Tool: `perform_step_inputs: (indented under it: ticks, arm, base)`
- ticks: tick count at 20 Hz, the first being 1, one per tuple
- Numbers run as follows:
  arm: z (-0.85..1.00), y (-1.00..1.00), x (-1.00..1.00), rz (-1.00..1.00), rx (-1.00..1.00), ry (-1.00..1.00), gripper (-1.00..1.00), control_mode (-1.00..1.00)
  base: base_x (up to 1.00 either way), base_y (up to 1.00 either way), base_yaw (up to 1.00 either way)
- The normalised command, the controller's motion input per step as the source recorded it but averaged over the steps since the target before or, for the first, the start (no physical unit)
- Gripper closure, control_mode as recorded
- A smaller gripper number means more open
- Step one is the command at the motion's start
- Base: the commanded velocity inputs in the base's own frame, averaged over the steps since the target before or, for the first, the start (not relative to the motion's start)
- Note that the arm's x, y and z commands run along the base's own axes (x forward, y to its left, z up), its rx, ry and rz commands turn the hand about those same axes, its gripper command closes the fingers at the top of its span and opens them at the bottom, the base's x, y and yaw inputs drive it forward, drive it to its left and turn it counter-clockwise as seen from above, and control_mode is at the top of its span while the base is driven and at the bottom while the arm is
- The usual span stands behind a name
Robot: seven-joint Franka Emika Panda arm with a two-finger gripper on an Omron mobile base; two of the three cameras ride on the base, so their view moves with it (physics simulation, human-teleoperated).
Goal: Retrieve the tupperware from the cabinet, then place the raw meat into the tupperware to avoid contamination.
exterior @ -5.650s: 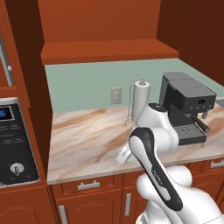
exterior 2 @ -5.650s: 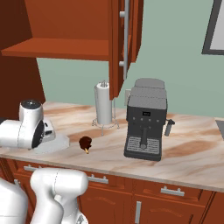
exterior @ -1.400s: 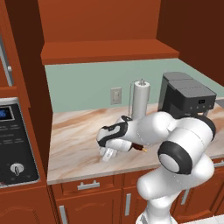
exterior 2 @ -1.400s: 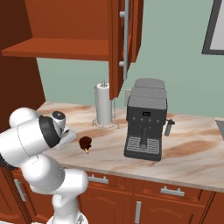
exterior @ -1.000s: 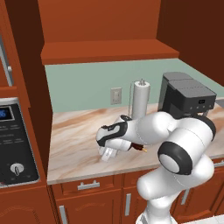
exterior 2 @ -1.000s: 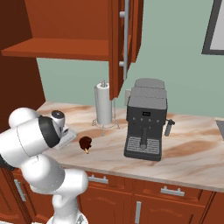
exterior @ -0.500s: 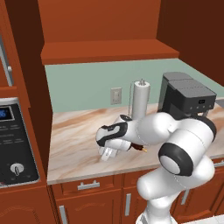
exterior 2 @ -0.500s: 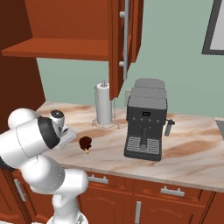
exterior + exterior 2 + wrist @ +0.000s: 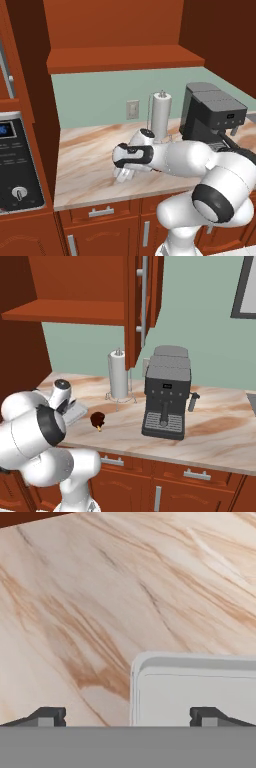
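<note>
The tupperware (image 9: 196, 688), a shallow white tray with rounded corners, lies flat on the marble counter (image 9: 100, 587). My gripper (image 9: 127, 717) hangs open just above it, and the tray's left corner sits between the two fingertips. In the left base view the gripper (image 9: 123, 172) points down at the tupperware (image 9: 121, 177) near the counter's front. The raw meat (image 9: 97, 419), a dark reddish lump, rests on the counter just right of the tupperware (image 9: 76, 411). The cabinet (image 9: 80, 286) above stands open, its door (image 9: 134, 306) swung out.
A white paper-towel roll (image 9: 118, 376) on a wire stand and a dark coffee machine (image 9: 165, 393) stand behind and right of the meat. A tall oven unit with a control panel (image 9: 17, 165) bounds the counter's left end. Drawers (image 9: 102, 212) run below the counter edge.
The jaws have spread wide, leaving the tupperware lying on the counter. The arm has clearly moved.
</note>
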Motion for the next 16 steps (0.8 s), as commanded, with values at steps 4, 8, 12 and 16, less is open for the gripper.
perform_step_inputs:
  ticks: [4, 8, 12, 16]
  arm:
    - [0.41, 0.0, -0.18, 0.0, 0.0, -0.01, -1.0, -1.0]
    - [0.48, 0.0, -0.2, -0.02, 0.0, 0.0, -1.0, -1.0]
    - [0.52, 0.0, -0.2, -0.03, 0.0, 0.0, -1.0, -1.0]
    - [0.52, -0.01, -0.29, -0.06, 0.0, 0.0, -1.0, -1.0]
  base:
    - [0.0, 0.0, 0.0]
    - [0.0, 0.0, 0.0]
    - [0.0, 0.0, 0.0]
    - [0.0, 0.0, 0.0]
